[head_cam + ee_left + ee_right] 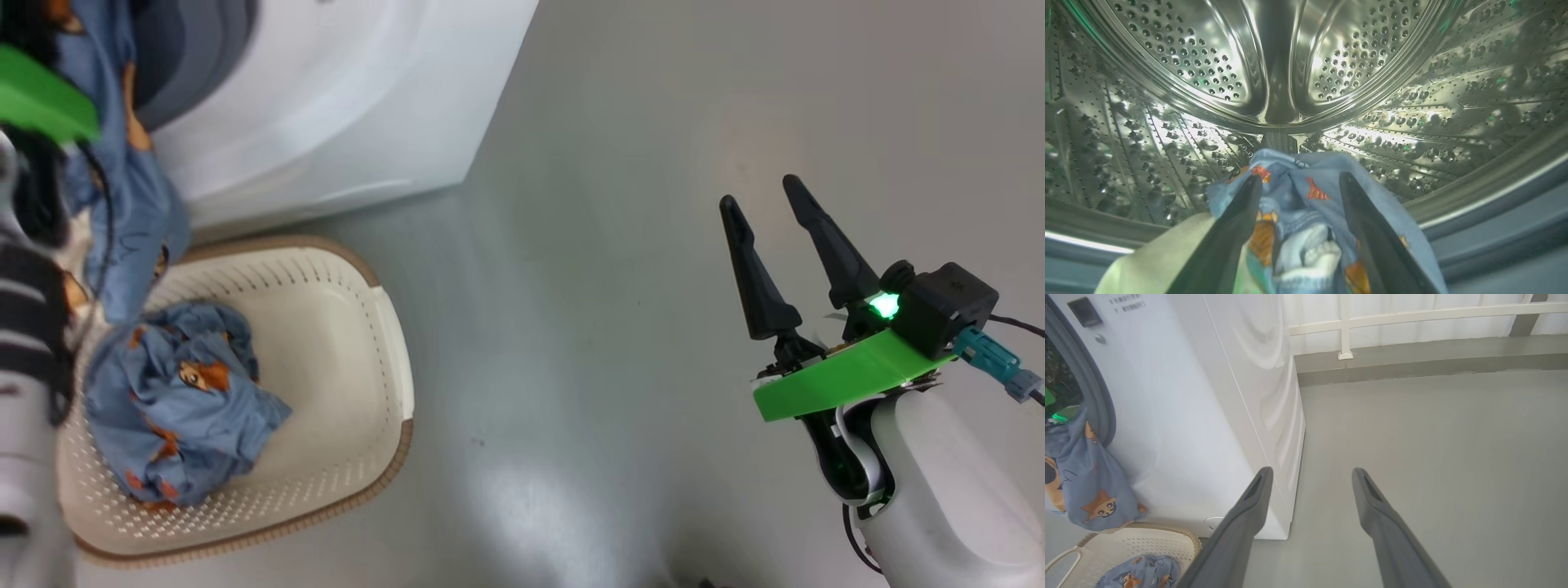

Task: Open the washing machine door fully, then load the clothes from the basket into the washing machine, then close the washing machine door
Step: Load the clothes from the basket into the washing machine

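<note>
Grey floor [612, 327] surrounds the basket [392, 359] at lower left, holding seemingly soft, light clothes [180, 400], best pinched at a raised fold; my left gripper [1300, 177] stands spread over a garment [1290, 163] in the drum [1208, 61], right gripper [759, 190] spread, empty.

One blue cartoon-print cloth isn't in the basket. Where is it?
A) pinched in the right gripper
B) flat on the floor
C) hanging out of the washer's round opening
C: the cloth drapes over the grey door ring of the washing machine and dangles down toward the basket.
</note>
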